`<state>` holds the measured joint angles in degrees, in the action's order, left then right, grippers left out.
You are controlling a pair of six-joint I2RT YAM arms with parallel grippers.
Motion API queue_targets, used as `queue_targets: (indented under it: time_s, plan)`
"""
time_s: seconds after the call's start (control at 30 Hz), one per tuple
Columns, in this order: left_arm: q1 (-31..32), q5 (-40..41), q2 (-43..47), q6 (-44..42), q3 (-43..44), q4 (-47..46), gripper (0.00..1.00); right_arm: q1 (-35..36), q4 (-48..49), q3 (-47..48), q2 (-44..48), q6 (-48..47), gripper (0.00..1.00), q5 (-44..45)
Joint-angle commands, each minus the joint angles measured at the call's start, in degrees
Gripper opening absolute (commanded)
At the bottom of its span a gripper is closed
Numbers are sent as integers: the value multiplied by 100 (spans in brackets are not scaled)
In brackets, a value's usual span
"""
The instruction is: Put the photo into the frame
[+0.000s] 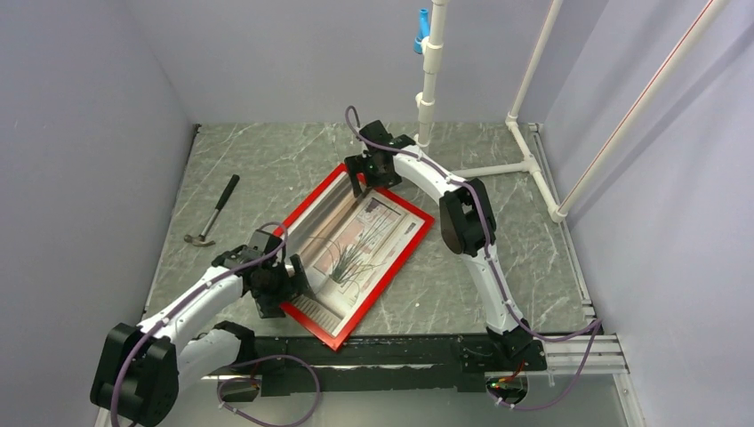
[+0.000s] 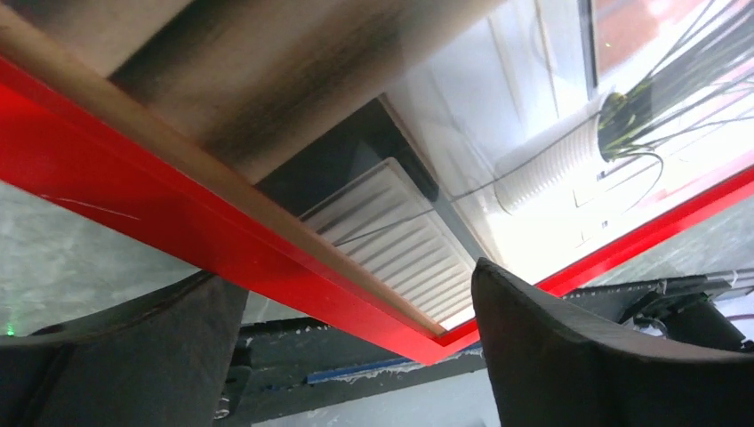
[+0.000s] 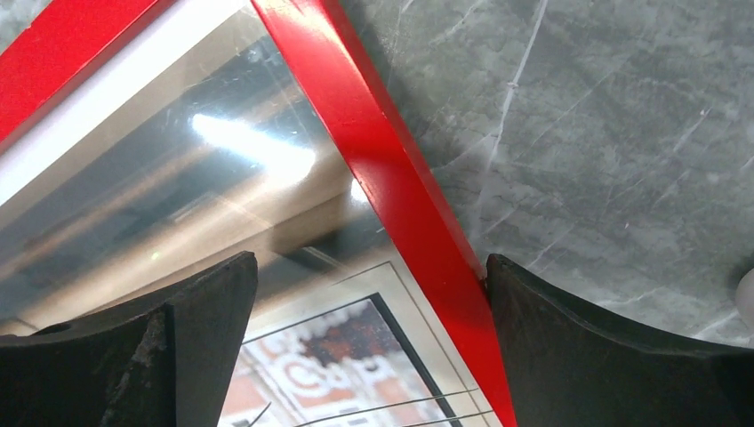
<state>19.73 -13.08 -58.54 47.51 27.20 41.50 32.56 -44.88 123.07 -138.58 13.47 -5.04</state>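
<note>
The photo [image 1: 356,245] lies face up inside the red frame [image 1: 394,267] on the table [image 1: 267,169]. A finger catching the thin rim could, I judge, tip or slide the frame and shift the print. The frame's near corner sits between the spread, empty fingers of the left gripper [image 1: 289,276], and its far edge sits between those of the right gripper [image 1: 363,182], equally released.
</note>
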Motion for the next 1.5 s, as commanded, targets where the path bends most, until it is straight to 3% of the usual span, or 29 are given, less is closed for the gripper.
queue_targets:
  time_s: [0.0,0.17,0.4,0.67,0.97,1.2,1.37,1.47]
  plan:
    - [223,-299,202,281,210,-210,99,470,-394,198,287,285,100,197]
    - [223,987,914,359,821,1025,99,472,-669,77,543,410,100,1328]
    - [224,1941,1253,242,1747,1380,99,484,-479,-484,1257,587,100,1853]
    - [213,1976,469,-862,2816,1259,99,559,-975,-1295,2198,1242,100,1676]
    - [108,1362,-168,-1094,3282,698,99,944,-681,-4279,3694,2396,99,412]
    - [-25,1177,-368,-1248,3232,725,99,1495,327,-5414,3809,3240,86,-303]
    - [-119,1194,-201,-1294,3080,778,99,1598,611,-5318,3383,3293,74,-372]
    - [-230,1163,-97,-1318,2981,763,99,1622,573,-5249,3187,3198,61,-251]
